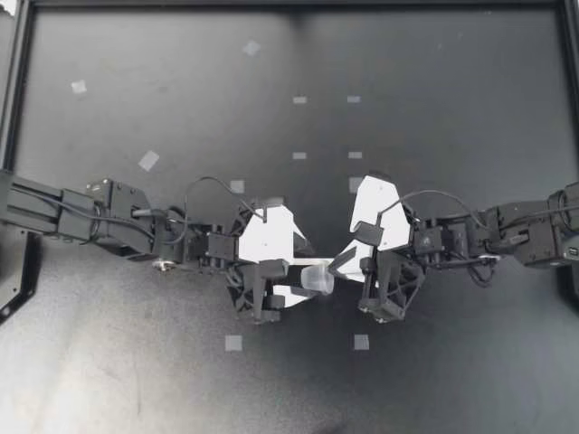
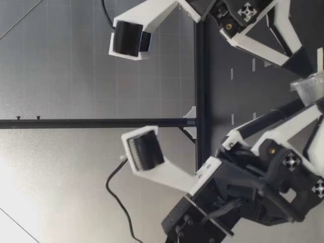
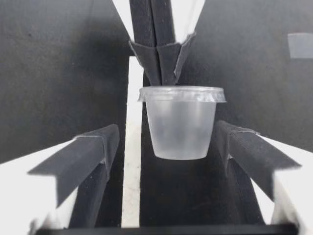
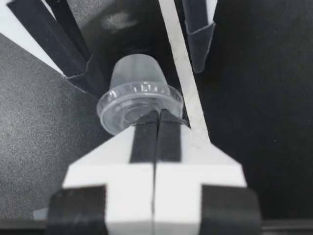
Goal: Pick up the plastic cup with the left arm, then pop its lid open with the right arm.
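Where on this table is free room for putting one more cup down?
Crowded: the middle, where left hand and right hand meet at the cup. Bare: the wide table from them to the black frame, only tape marks.

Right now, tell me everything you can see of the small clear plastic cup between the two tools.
The small translucent plastic cup is tapered, capped by a clear rimmed lid, looks empty, is turned on its side. My right tool pinches the lid's rim with shut fingers; my left tool has open fingers flanking it without gripping.
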### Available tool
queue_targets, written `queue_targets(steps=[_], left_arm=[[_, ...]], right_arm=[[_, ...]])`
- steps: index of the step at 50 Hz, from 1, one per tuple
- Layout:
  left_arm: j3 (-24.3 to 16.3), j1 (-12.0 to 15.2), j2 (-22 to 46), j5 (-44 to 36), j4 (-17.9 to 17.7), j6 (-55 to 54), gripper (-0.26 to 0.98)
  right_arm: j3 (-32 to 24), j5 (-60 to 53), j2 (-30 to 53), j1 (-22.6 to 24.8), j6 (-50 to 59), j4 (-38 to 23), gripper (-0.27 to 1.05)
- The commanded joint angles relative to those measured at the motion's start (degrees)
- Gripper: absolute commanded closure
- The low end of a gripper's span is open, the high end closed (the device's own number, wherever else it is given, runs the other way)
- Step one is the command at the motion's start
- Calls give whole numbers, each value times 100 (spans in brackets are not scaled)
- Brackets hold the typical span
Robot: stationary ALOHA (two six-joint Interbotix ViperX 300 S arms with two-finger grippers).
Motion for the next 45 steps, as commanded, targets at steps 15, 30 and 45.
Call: queue_targets(steps=[15, 30, 45], left_arm=[[-352, 18, 9, 264, 18, 53, 25], [-308, 18, -149, 387, 18, 53, 50], [141, 26, -1380, -290, 0, 396, 55]], right_arm=[[-9, -44, -141, -26, -9, -9, 88], [237, 255, -940, -35, 35, -9, 88], [1028, 352, -3085, 9, 598, 35, 88]])
